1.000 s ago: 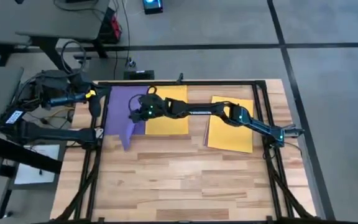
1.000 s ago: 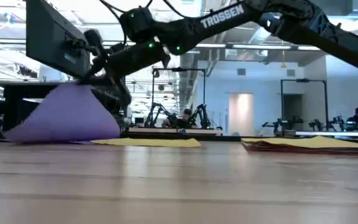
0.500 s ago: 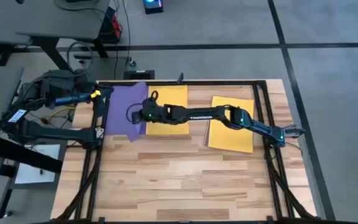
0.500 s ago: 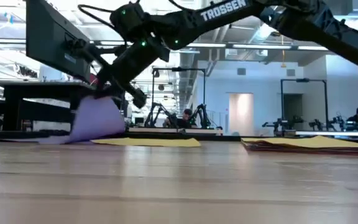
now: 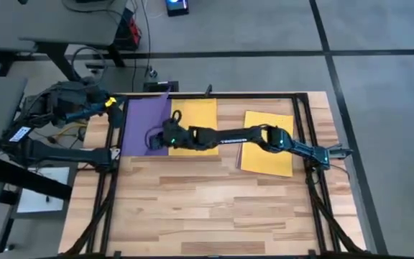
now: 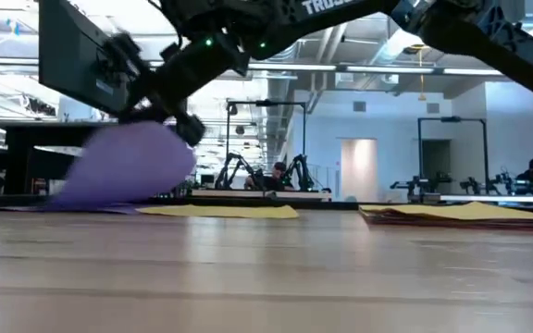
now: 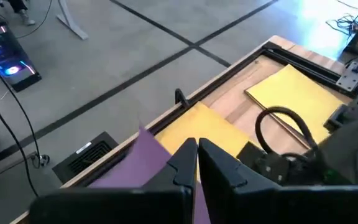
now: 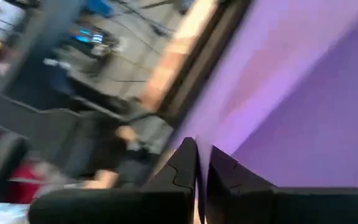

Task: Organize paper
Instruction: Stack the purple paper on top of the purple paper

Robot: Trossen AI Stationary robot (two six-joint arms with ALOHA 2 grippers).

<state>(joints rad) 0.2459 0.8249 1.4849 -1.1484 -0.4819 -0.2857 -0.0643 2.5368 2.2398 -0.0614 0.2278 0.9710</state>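
Two arms share the table, and only the right one is busy. Its gripper (image 5: 152,141) reaches across to the purple sheet (image 5: 144,122) at the far left, fingers pinched on that sheet's near right edge, lifting it so it billows up in the low view. Just beside it lies a yellow sheet (image 5: 192,119), flat. The paper stack (image 5: 268,155) sits well apart on the right. The left gripper (image 7: 196,163), fingers pressed together, waits over the left far corner.

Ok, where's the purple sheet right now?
High view: the purple sheet lies at the table's far left, beside the yellow sheet, its near edge lifted by the right gripper.
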